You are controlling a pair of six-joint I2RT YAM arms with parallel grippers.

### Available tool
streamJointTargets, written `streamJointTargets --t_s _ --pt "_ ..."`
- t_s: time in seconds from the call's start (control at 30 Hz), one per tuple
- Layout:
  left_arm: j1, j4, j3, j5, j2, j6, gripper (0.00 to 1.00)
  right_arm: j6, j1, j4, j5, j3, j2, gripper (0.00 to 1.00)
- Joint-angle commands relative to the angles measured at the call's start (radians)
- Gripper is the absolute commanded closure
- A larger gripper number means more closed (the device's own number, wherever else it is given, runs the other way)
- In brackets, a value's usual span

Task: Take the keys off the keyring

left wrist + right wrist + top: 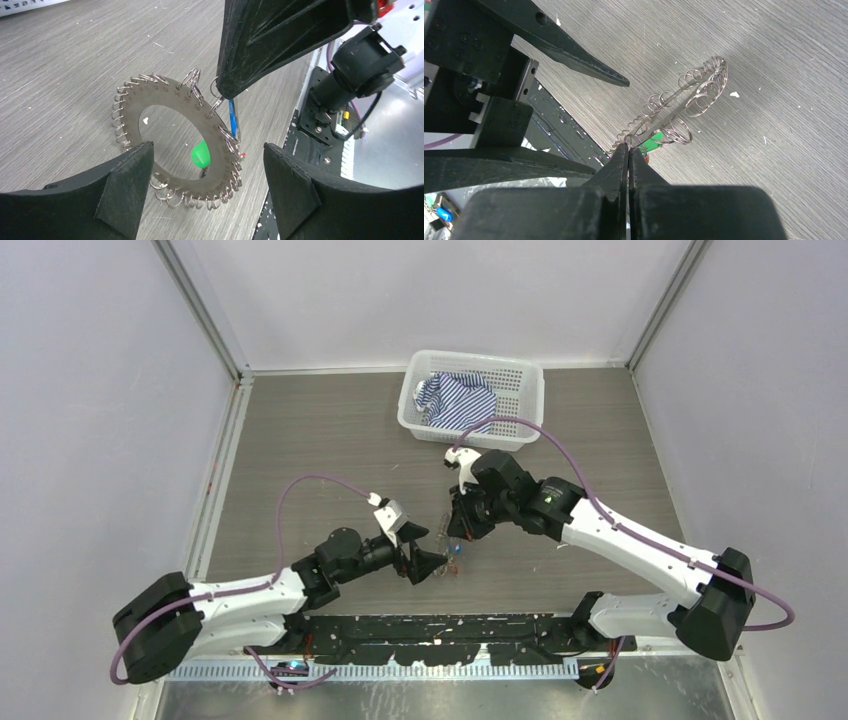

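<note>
Left wrist view: keyring (167, 92) tilted over the table (60, 75); blue key (233, 116) dangles at the rim.
Right gripper (628, 150): fingers pressed together on the keyring's rim, just beside the blue key.
Left gripper (207, 147): fingers apart, either side of the hoop, touching nothing.
Step, judged: grasping the hoop with the left gripper.
Method: close on the hoop, not the small split rings (122, 112); hold it before the right gripper lets go.

No legible text anywhere, tiny marks stamped on the keyring (165, 94) unreadable
</note>
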Motion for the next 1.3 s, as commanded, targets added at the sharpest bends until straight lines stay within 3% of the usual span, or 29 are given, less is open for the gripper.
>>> streamJointTargets --t_s 0.0,0.23,0.43,0.7,0.93,1.27 --pt "-0.028 0.145 0.017 -0.114 0.064 0.050 0.18 0.000 -0.007 0.006 -0.018 0.079 0.014 0.99" --pt "-0.070 0.226 0.028 -0.138 0.149 0.049 0.19 0.015 -0.009 -0.033 0.002 0.131 0.036 0.99" --pt "-0.128 0.284 0.025 -0.298 0.178 0.047 0.15 0.095 -0.009 -0.053 0.065 0.173 0.069 0.99" --pt "-0.153 0.431 -0.008 -0.333 0.254 0.084 0.17 0.153 -0.008 -0.025 0.058 0.199 0.063 0.99" --pt "-0.263 0.771 -0.057 -0.464 0.392 0.331 0.23 0.217 -0.009 -0.026 0.049 0.240 0.058 0.99" --pt "-0.302 0.779 -0.040 -0.587 0.372 0.491 0.31 0.281 -0.011 0.010 0.008 0.225 0.014 0.99"
